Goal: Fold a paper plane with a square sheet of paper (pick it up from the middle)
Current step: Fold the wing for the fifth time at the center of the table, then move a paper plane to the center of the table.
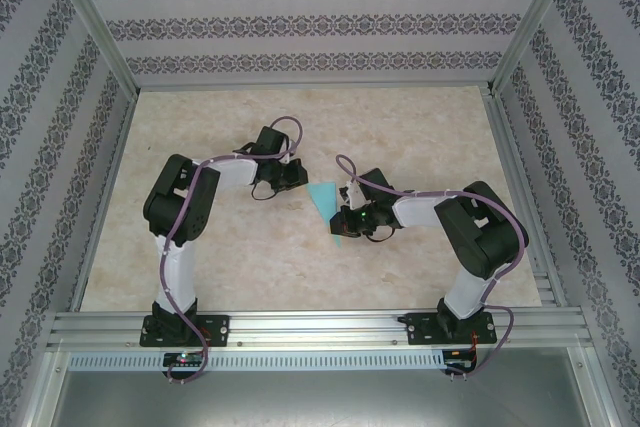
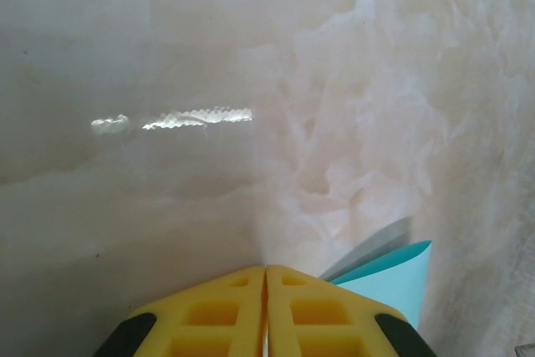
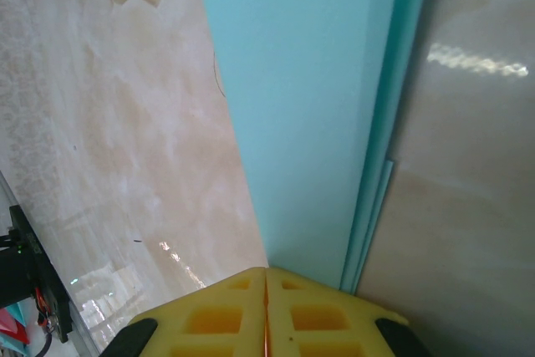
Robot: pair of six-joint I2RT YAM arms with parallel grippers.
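**A:** Where is the paper plane [image 1: 324, 201] to be found?

**B:** It is seen lying flat on the marbled table [image 1: 230, 257]. It is folded to a narrow turquoise wedge, with its sharp tip turned toward the arm bases.

**A:** How is the left gripper [image 1: 278, 179] placed against it?

**B:** It is set low, just left of the plane's wide end. Its yellow fingers [image 2: 226, 315] are pressed together with nothing between them, and a corner of the plane is seen just to their right.

**A:** And the right gripper [image 1: 352, 215]?

**B:** It is held at the plane's right edge, near the tip. Its jaws are likewise closed, and the folded layers run right up to the fingertips [image 3: 301, 288]. Whether the paper is pinched cannot be told.
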